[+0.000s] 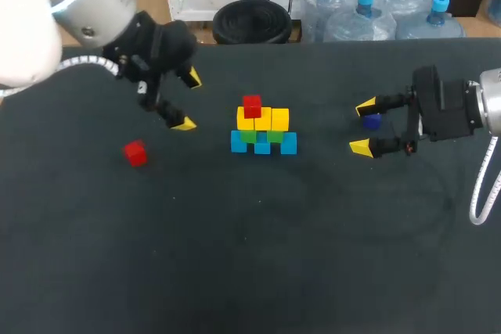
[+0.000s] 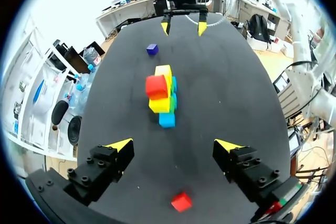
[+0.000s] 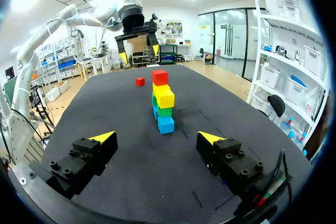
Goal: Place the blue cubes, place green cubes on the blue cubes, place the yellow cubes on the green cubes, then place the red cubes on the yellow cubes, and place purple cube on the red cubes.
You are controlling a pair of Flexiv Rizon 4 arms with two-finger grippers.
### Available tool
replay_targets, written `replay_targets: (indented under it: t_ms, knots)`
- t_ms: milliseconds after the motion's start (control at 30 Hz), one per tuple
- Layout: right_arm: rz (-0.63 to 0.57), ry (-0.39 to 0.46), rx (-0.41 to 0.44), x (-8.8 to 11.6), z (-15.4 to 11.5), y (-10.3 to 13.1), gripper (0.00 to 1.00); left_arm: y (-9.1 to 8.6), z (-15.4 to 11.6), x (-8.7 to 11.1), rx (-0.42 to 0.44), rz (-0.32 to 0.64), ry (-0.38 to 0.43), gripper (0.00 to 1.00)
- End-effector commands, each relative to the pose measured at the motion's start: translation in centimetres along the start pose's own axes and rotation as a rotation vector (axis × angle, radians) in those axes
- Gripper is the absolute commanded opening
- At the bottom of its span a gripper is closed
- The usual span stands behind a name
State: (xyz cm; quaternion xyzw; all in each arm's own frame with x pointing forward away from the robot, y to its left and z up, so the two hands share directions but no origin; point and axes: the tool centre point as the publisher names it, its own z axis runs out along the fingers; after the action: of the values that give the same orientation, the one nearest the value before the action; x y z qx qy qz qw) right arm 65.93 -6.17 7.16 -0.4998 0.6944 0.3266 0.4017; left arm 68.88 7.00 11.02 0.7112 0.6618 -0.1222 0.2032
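Stack [image 1: 263, 127] is standing mid-table [image 1: 250, 271], nearer the far edge: three blue cubes [image 1: 288, 144] at the base, green cubes [image 1: 274, 137] on them, yellow cubes [image 1: 279, 119] above, and top red cube [image 1: 251, 105] sitting at the stack's left end. Loose red cube [image 1: 135, 153] is lying toward the left edge. Purple cube [image 1: 372, 121] is lying toward the right edge, close by the right gripper [image 1: 364, 127], which is spread wide and gripping nothing. Left gripper [image 1: 188, 100] is hanging over the far-left part, fingers wide, empty.
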Motion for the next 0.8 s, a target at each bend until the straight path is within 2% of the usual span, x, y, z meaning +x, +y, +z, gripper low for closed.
replay_targets:
  t_ms: [33,200,467,633,800]
  knots:
    - [-0.001,-0.002,0.000,0.0,0.1,0.0,1.00,-0.9,-0.2,1.7,-0.009,0.003,0.019,1.00]
    - [-0.001,-0.002,0.000,0.0,0.1,0.0,1.00,-1.1,-0.5,4.0,-0.019,-0.049,0.038,1.00]
    - [-0.001,-0.002,0.000,0.0,0.1,0.0,1.00,-1.7,-0.5,7.5,-0.083,-0.255,0.059,1.00]
    - [-0.001,-0.002,0.000,0.0,0.1,0.0,1.00,-3.0,0.1,9.1,-0.132,-0.357,0.088,1.00]
    - [-0.001,-0.002,0.000,0.0,0.1,0.0,1.00,-4.6,1.1,11.0,-0.160,-0.433,0.053,1.00]
